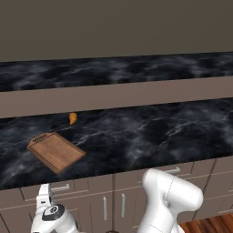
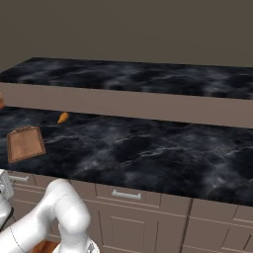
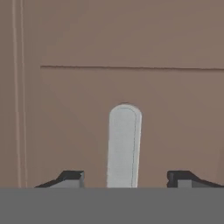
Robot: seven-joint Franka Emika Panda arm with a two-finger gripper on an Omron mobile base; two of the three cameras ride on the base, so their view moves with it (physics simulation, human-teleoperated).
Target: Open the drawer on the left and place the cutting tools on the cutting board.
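Left base view: a dark marbled desk [image 1: 136,132] runs across the picture, with a raised ledge behind it. The cutting board [image 1: 56,151] lies flat near the desk's left front, turned at an angle, with nothing on it. A small orange object [image 1: 73,118] sits behind the board, apart from it. Below the desk edge, the drawer [image 1: 59,187] at the left appears shut, its silver handle [image 1: 63,186] just beside the robot's hand. So the task looks barely begun: drawer unopened, no cutting tools visible, board bare. Open desk spreads to the right of the board.

Right base view: the board [image 2: 25,143] lies at the far left, close to the desk's front edge, with the orange object [image 2: 63,117] behind it. Another drawer [image 2: 126,195] with a like handle sits further right. The arm bends low toward the left drawer.

Hand view: the fingers [image 3: 124,178] stand apart, one tip on each side of the silver handle [image 3: 124,146], not touching it and holding nothing. The flat drawer front [image 3: 87,127] lies close behind, leaving little room forward.
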